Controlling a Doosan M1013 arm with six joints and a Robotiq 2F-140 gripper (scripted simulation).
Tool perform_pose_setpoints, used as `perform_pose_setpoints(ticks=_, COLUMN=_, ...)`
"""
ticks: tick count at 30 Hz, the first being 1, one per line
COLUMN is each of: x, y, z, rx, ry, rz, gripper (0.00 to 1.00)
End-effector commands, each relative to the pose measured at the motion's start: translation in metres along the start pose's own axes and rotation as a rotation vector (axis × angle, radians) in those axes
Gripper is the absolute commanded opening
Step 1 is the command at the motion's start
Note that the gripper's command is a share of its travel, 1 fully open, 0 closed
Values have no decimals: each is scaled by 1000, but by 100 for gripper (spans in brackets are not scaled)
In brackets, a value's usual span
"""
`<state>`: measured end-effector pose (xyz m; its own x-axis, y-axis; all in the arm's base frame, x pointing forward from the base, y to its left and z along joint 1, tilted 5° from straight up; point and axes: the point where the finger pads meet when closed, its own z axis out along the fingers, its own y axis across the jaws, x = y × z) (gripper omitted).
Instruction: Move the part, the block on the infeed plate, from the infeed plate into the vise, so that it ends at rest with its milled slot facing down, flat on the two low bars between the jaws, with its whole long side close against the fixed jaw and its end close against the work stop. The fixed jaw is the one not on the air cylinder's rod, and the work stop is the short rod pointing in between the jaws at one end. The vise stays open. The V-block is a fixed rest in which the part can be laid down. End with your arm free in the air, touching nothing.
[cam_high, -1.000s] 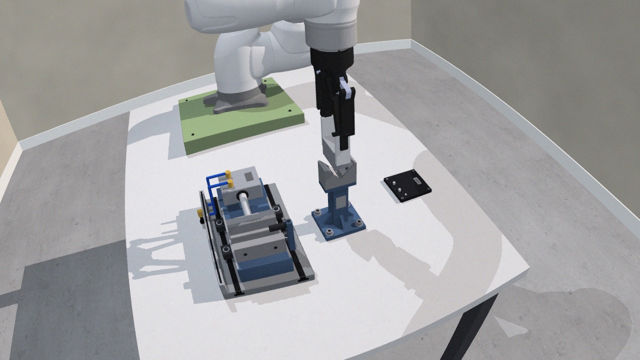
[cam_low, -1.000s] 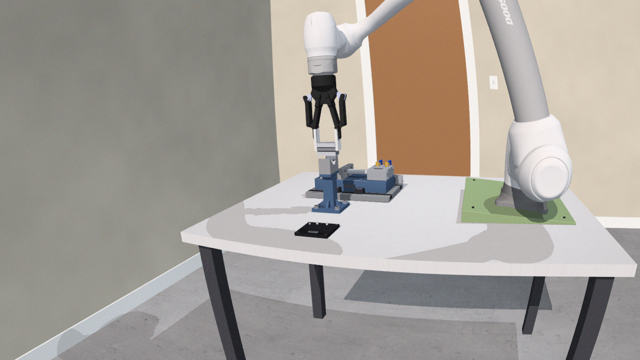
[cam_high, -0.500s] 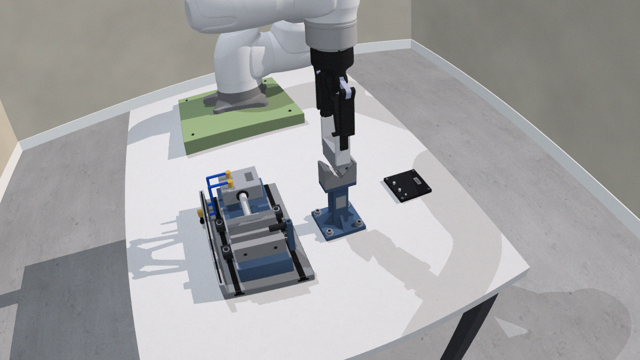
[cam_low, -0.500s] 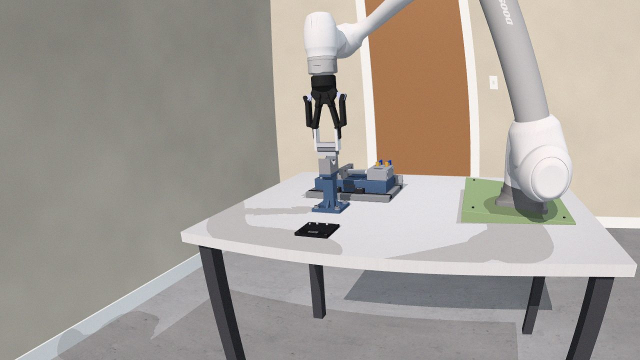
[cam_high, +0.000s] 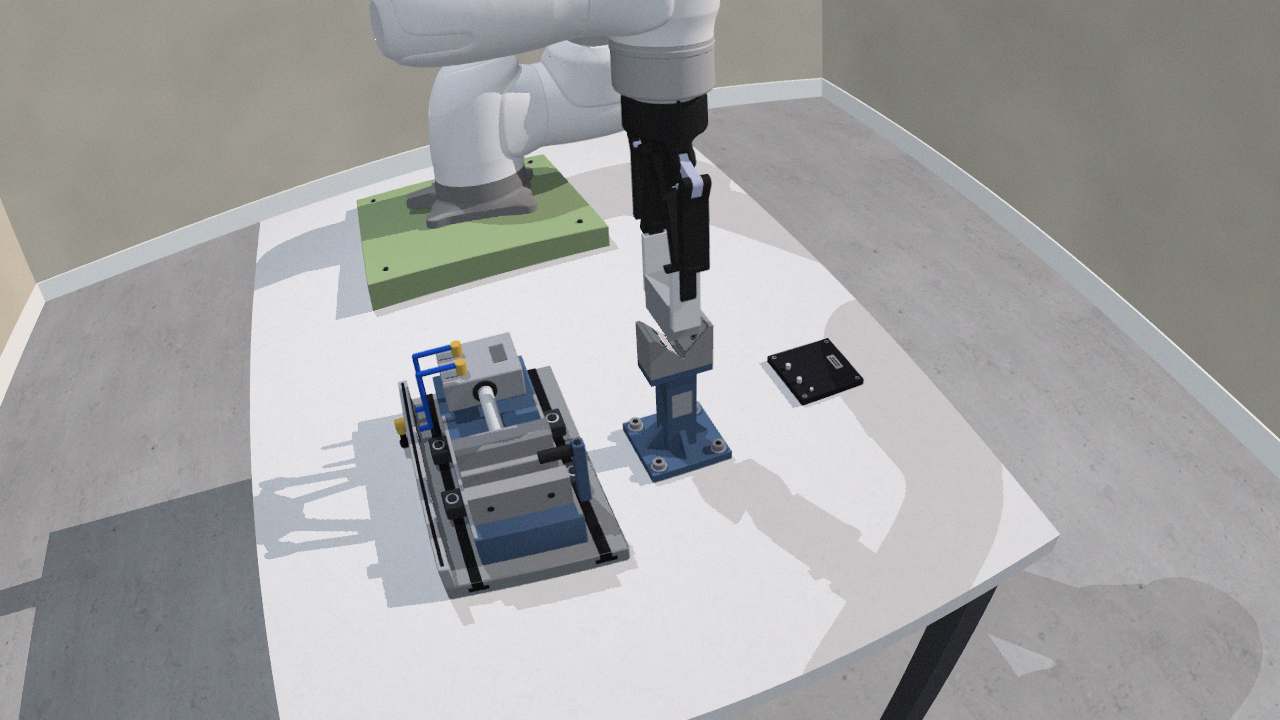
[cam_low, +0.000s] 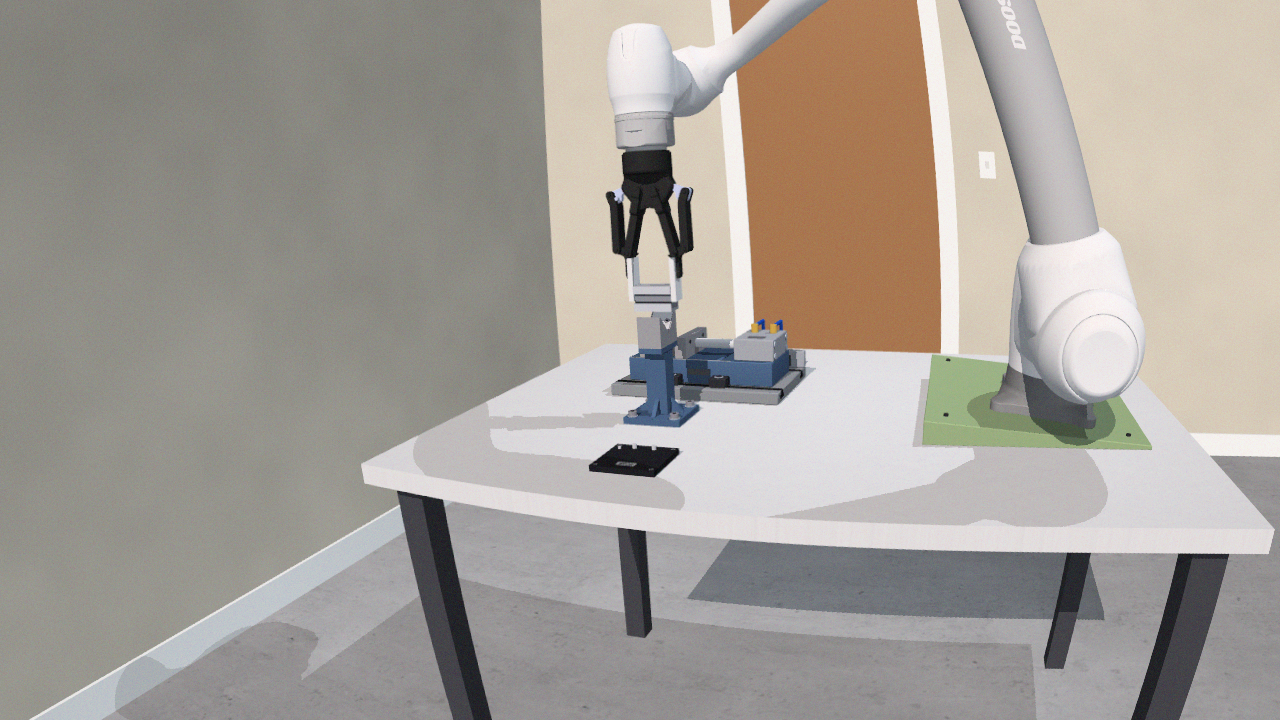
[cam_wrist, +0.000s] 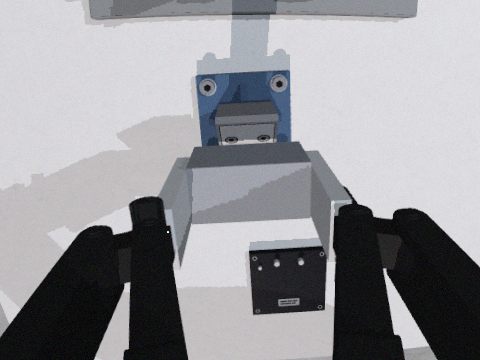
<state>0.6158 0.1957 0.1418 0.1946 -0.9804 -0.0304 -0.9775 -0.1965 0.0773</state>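
My gripper (cam_high: 677, 291) is shut on the part (cam_high: 666, 288), a light grey block that hangs on end from the fingers. Its lower end is at the notch of the V-block (cam_high: 673, 351), a grey V on a blue post; I cannot tell whether they touch. In the wrist view the part (cam_wrist: 252, 196) sits between my fingertips as a grey block that spans the gap. The black infeed plate (cam_high: 814, 370) lies bare to the right. The vise (cam_high: 501, 456) stands open to the left. From the side, the gripper (cam_low: 654, 291) is straight above the V-block (cam_low: 657, 335).
The arm's green base plate (cam_high: 478, 228) is at the back of the table. The vise's air cylinder, with blue tubing (cam_high: 478, 371), is at its far end. The infeed plate (cam_wrist: 288, 276) shows between the fingers, on the near side of the part, in the wrist view.
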Motion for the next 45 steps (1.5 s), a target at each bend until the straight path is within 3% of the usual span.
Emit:
perform_pose_setpoints(ticks=1, x=0, y=0, z=0, rx=0, ry=3, rz=0, gripper=0)
perform_pose_setpoints(ticks=14, x=-1, y=0, z=0, rx=0, ry=29, rz=0, gripper=0)
perform_pose_setpoints(ticks=30, x=-3, y=0, z=0, rx=0, ry=108, rz=0, gripper=0)
perform_pose_setpoints(ticks=45, x=-6, y=0, z=1, rx=0, ry=245, rz=0, gripper=0)
